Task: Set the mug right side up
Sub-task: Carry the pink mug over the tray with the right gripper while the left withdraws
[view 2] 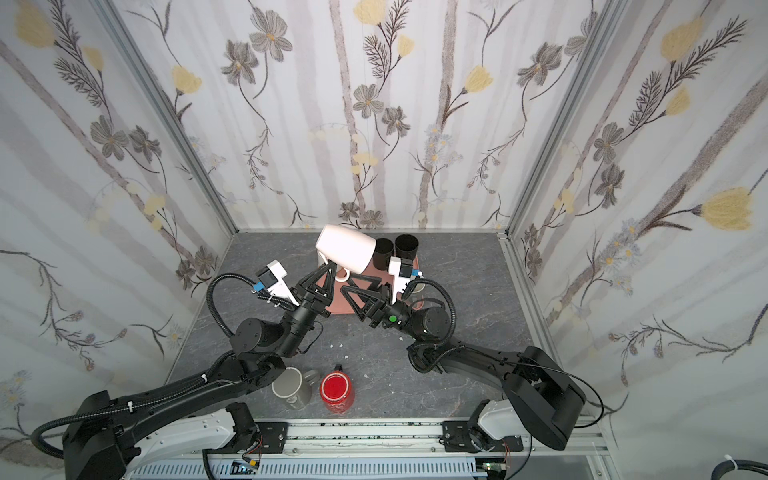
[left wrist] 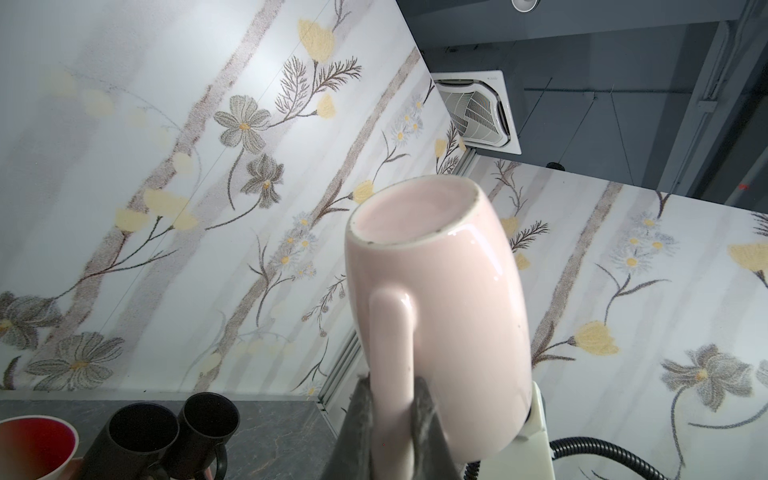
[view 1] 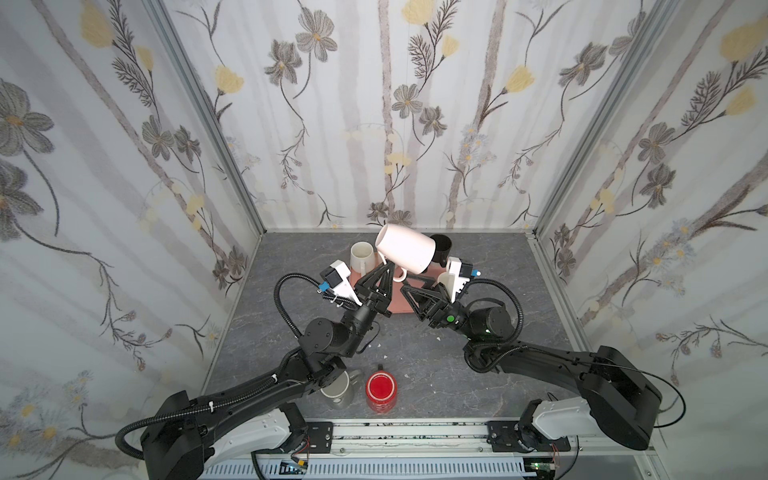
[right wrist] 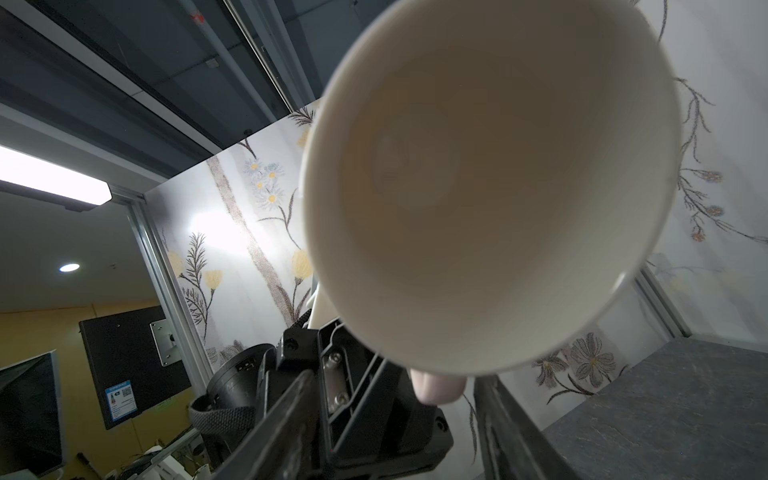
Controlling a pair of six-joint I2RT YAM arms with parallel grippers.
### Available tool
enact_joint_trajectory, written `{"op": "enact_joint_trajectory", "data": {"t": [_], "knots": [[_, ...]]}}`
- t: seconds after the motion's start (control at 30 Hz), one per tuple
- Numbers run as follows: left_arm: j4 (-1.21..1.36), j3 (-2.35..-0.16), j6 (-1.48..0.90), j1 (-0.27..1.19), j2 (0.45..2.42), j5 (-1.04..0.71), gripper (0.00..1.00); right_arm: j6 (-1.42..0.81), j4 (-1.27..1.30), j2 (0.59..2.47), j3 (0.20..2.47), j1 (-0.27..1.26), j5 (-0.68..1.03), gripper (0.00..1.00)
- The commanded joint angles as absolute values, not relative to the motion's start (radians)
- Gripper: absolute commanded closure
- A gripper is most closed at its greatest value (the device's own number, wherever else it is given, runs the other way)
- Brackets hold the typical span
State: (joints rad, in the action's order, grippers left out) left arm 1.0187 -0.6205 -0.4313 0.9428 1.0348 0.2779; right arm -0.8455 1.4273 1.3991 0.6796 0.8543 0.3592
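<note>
- the pink mug [view 1: 405, 248] hangs in the air above the desk [view 1: 548, 316]. the left end effector [view 1: 384, 270] is clamped on its handle, and in the left wrist view its fingers [left wrist: 360, 419] press on either side of that handle.
- the mug lies roughly on its side, with the base pointing up and away from the left end effector. its mouth faces the right end effector [view 1: 417, 286], whose wrist view looks straight into the cup.
- the right end effector's jaws stand apart just under the rim and hold nothing.
- progress, as i judge it: the mug is lifted and about half turned. what is left is to finish the turn so the mouth faces up, then set it down.
- room: a pink mat [view 1: 398, 301] lies beneath both end effectors. a cream mug [view 1: 360, 254] and black mugs [view 2: 406, 246] stand just beyond them by the back wall, so a swing that way looks tight.
- bare desk lies behind the wrists, short of the red mug [view 1: 381, 388] and grey mug [view 1: 338, 390].
</note>
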Motion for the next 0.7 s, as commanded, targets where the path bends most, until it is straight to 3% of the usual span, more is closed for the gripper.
{"op": "enact_joint_trajectory", "data": {"t": [0.0, 0.27, 0.43, 0.5, 0.53, 0.6, 0.67], "knots": [[1.158, -0.622, -0.464, 0.943, 1.037, 0.256, 1.00, -0.875, 1.508, 1.434, 0.719, 0.857, 0.360, 0.45], [1.143, -0.623, -0.477, 0.944, 1.041, 0.264, 1.00, -0.912, 1.593, 1.490, 0.746, 0.857, 0.357, 0.69], [1.120, -0.617, -0.479, 0.944, 1.039, 0.280, 1.00, -0.909, 1.576, 1.481, 0.746, 0.855, 0.343, 1.00], [1.076, -0.623, -0.482, 0.942, 1.030, 0.300, 0.98, -0.890, 1.534, 1.456, 0.737, 0.853, 0.315, 1.00], [1.062, -0.620, -0.483, 0.943, 1.024, 0.307, 0.85, -0.882, 1.512, 1.442, 0.726, 0.848, 0.306, 1.00], [1.041, -0.600, -0.489, 0.943, 1.003, 0.335, 0.38, -0.866, 1.430, 1.397, 0.696, 0.836, 0.273, 1.00], [0.992, -0.591, -0.487, 0.942, 0.979, 0.366, 0.14, -0.849, 1.326, 1.345, 0.672, 0.827, 0.254, 1.00]]}}
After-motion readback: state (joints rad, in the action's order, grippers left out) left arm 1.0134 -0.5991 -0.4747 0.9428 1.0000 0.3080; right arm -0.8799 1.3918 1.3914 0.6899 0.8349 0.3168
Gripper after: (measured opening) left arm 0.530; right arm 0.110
